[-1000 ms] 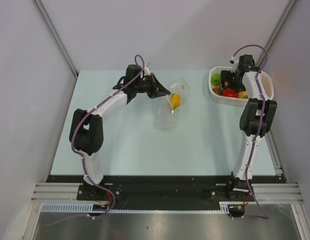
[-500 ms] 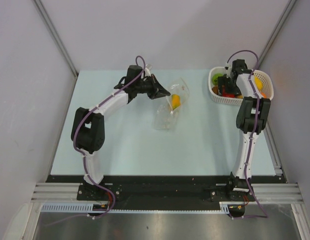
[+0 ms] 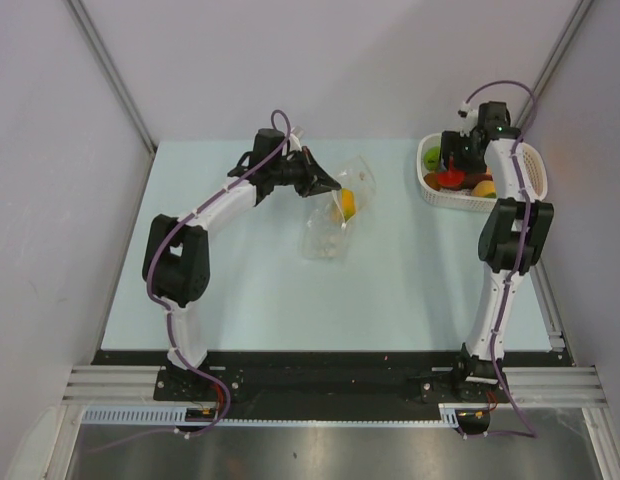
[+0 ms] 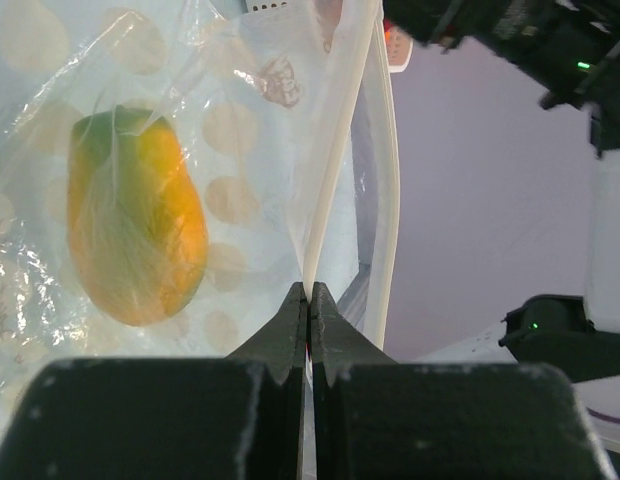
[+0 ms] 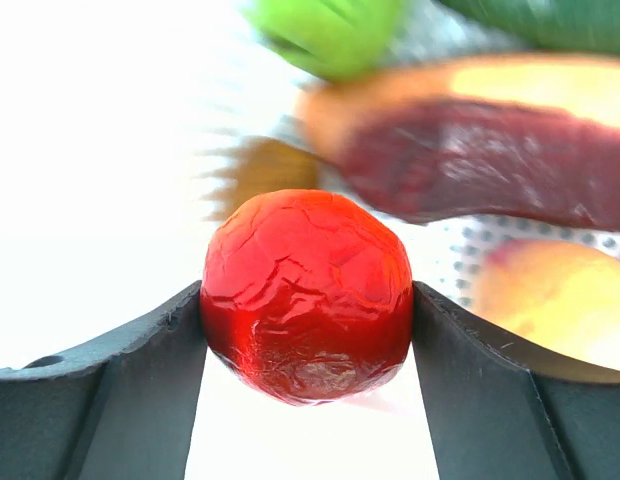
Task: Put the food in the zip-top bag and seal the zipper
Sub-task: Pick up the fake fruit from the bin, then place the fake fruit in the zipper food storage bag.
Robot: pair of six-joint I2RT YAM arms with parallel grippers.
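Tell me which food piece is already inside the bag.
The orange-green fruit, seen through the dotted bag; the red ball is in the right pincer, the rest in the basket.

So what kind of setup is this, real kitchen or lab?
Probably a lab robot cell: left arm and right arm mounted along an aluminium rail, plain grey partition walls, toy food in a white basket.

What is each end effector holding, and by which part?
The left end effector pinches the zip-top bag by its zipper; the right end effector grips a red toy fruit across its sides.
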